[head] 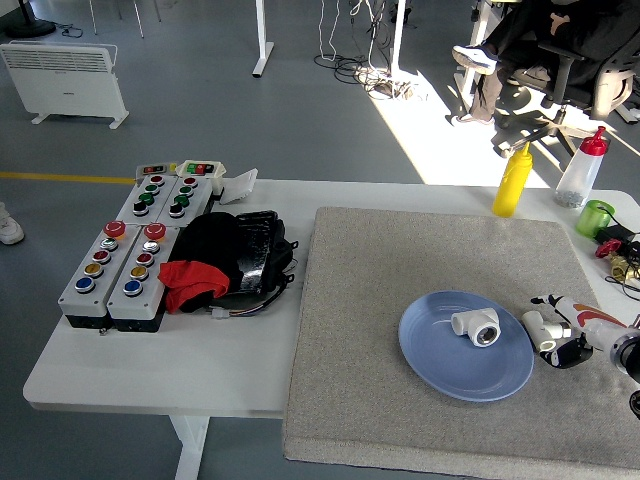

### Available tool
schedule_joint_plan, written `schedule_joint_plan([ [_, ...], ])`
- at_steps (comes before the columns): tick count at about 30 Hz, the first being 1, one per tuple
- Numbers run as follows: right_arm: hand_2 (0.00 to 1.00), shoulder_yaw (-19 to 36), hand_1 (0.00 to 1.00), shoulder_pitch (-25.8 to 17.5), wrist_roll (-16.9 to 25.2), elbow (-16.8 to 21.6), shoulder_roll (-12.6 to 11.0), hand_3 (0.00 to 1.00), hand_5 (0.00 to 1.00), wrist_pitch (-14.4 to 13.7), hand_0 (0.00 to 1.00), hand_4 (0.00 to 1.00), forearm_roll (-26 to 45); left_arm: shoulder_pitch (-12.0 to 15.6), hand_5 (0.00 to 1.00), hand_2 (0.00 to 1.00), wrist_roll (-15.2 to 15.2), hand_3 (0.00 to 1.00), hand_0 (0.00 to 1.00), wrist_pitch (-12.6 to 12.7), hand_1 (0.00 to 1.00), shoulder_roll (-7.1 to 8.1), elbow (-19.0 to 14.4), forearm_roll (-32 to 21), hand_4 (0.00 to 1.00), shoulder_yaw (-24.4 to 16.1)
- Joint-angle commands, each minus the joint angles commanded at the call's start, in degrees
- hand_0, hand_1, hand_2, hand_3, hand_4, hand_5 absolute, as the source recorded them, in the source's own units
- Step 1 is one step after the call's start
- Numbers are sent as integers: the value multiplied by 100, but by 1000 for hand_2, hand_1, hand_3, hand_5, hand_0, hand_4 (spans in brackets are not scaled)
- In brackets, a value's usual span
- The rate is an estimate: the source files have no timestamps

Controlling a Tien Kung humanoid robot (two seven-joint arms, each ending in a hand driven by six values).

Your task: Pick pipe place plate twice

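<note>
Head view: I see 1 white pipe fitting [476, 326] resting on the blue plate [440, 365], right of the plate's centre. A 2nd white pipe fitting [538, 328] lies on the grey mat [400, 260] just beside the plate's right rim. My right hand [572, 335] comes in from the right edge with its fingers [566, 351] open on either side of that 2nd fitting, touching it; I cannot tell whether they grip it yet. A yellow bottle [512, 180] and a clear bottle [580, 169] stand at the far edge. 2 pairs of button boxes [125, 260] sit left, beside a black bundle [225, 255].
</note>
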Motion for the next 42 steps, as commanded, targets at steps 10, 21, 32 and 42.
schedule_joint_plan([
  [10, 771, -151, 746, 46, 139, -208, 23, 762, 161, -55, 806, 725, 85, 44, 998, 692, 16, 631, 675, 3, 667, 0, -9, 14, 337, -6],
  [21, 598, -142, 548, -10, 201, -244, 10, 675, 91, -224, 491, 621, 227, 46, 998, 692, 22, 632, 675, -1, 667, 0, -9, 32, 338, -18],
  [32, 584, 136, 514, -86, 197, -128, -73, 664, 89, -266, 428, 604, 237, 8, 998, 694, 2, 633, 675, 8, 668, 0, 3, -14, 338, 6],
  [42, 579, 468, 514, -217, 157, 519, -253, 658, 109, -321, 431, 620, 102, -10, 998, 694, 2, 633, 675, 10, 668, 0, 8, -33, 338, 18],
])
